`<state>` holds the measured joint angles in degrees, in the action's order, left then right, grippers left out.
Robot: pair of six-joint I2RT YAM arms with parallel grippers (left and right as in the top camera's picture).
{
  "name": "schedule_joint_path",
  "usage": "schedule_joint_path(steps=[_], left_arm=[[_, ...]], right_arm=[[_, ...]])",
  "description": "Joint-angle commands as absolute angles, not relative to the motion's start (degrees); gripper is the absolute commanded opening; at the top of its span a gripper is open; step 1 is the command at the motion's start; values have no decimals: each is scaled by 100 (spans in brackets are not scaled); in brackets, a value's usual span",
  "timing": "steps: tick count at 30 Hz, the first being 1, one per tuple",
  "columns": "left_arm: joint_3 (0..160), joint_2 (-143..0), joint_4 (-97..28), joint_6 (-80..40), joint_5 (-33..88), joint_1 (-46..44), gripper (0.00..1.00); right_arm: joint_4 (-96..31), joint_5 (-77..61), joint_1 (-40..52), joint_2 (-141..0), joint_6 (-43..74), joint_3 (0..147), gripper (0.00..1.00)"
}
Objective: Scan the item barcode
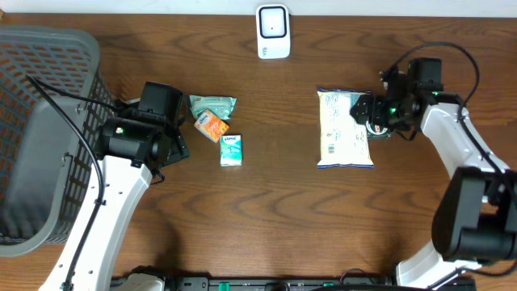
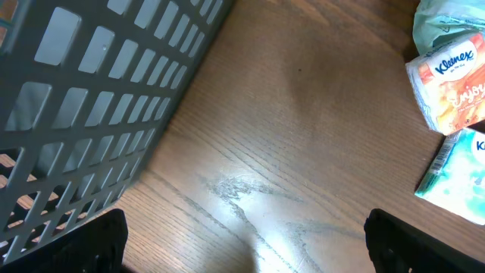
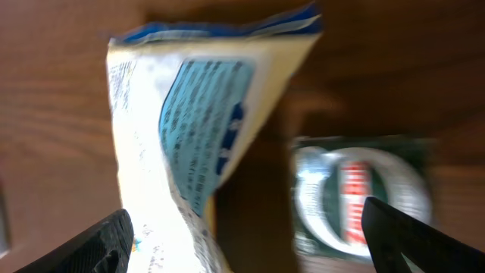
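Overhead view, left to right: a grey basket (image 1: 40, 121) stands at the left edge of the table (image 1: 275, 210). Beside it, the left gripper (image 1: 179, 139) has its fingers spread wide and holds nothing. Just to its right lie a green packet (image 1: 212, 104), an orange tissue pack (image 1: 212, 126) and a teal tissue pack (image 1: 232, 149) in a close cluster. The white scanner (image 1: 273, 31) stands at the far edge, near the middle. Right of centre, the bag (image 1: 345, 129) lies flat on the table with its printed panel up. Its long axis runs from the far side to the near side, with a blue-edged seam at each end. The right gripper (image 1: 363, 113) sits over the bag's right edge, toward the far end. The right wrist view, blurred, shows what the overhead view hides: the right gripper (image 3: 246, 243) has its fingers wide apart, clamping nothing, with the bag (image 3: 189, 136) lying below and to the left of the gap. Beside the bag is a square green thing with a white ring and red on it, too blurred to identify. The left wrist view confirms the left gripper (image 2: 246, 246) is open over bare wood, with the basket's lattice wall (image 2: 98, 114) to one side and the tissue packs to the other.
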<state>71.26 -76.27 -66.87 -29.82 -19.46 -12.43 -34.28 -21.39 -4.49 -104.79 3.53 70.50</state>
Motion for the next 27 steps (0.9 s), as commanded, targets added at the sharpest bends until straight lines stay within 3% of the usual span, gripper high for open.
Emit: schedule_joint_path(steps=[1,6,8,10,14,18,23,27], left_arm=[[7146,-7592,-6702,-3013,-2021,-1212,98],[7146,-7592,-6702,-3013,-2021,-1212,97],[7146,-7592,-6702,-3013,-2021,-1212,98],[7146,-7592,-6702,-3013,-2021,-1212,98],[7146,-7592,-6702,-3013,-2021,-1212,98],[7146,-7592,-6702,-3013,-2021,-1212,97],[7146,-7592,-6702,-3013,-2021,-1212,98],[7146,-7592,-6702,-3013,-2021,-1212,98]], right_arm=[[-3415,-3387,-449,-10991,187,7102,90],[-3247,-4077,-399,-11627,314,7102,84],[-3107,-4289,-397,-11845,381,7102,77],[-2930,-4574,-399,-12001,379,7102,63],[-2611,-5033,-399,-11987,443,7120,21],[-2447,-5050,-412,-11795,727,7177,4],[-2491,-4480,-399,-11240,1059,7314,1],[-2689,-3055,-231,-10530,1063,7354,1]])
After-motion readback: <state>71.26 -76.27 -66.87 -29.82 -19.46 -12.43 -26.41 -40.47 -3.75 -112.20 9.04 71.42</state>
